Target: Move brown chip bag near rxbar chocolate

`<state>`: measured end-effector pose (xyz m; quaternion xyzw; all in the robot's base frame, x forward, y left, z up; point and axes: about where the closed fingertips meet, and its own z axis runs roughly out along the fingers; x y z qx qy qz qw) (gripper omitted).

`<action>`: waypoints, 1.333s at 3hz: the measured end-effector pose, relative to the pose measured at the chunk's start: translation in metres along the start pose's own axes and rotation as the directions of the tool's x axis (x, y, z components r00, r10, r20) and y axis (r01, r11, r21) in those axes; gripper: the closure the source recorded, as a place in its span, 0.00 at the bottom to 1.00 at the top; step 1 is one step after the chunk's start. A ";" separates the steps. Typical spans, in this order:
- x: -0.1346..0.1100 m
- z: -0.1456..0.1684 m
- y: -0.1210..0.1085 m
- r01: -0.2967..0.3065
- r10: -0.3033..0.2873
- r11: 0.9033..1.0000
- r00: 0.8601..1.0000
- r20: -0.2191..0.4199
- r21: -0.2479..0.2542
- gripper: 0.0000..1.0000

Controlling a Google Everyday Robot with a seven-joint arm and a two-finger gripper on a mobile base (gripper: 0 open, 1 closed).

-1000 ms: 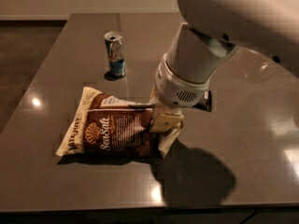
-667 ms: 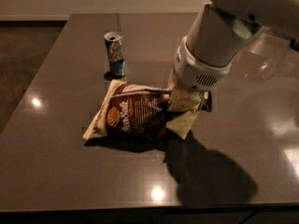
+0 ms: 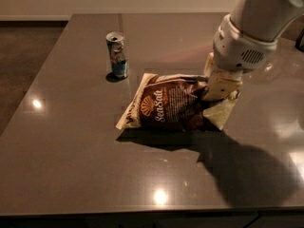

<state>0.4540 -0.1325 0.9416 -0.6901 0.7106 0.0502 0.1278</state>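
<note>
The brown chip bag [image 3: 166,106], brown and cream with a shell logo and "Sea Salt" script, is held tilted over the middle of the dark table, its right end higher. My gripper [image 3: 219,91] holds the bag's right end, with the white arm rising to the upper right. The rxbar chocolate is not in view; it may be hidden behind the arm.
A slim blue-silver drink can [image 3: 117,55] stands upright to the upper left of the bag. The dark grey table [image 3: 71,151] has its left edge beside a brown floor and its front edge at the bottom of the view.
My gripper has carried the brown chip bag to the right over the table, away from the left side.
</note>
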 end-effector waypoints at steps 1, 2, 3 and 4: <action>0.007 -0.012 0.008 0.007 -0.005 0.998 0.999 0.045 -0.055 0.53; 0.001 -0.020 0.023 0.029 -0.019 0.995 0.995 0.102 -0.096 0.30; -0.006 -0.035 0.034 0.064 -0.049 0.994 0.984 0.174 -0.084 0.00; -0.006 -0.035 0.034 0.064 -0.049 0.994 0.984 0.174 -0.084 0.00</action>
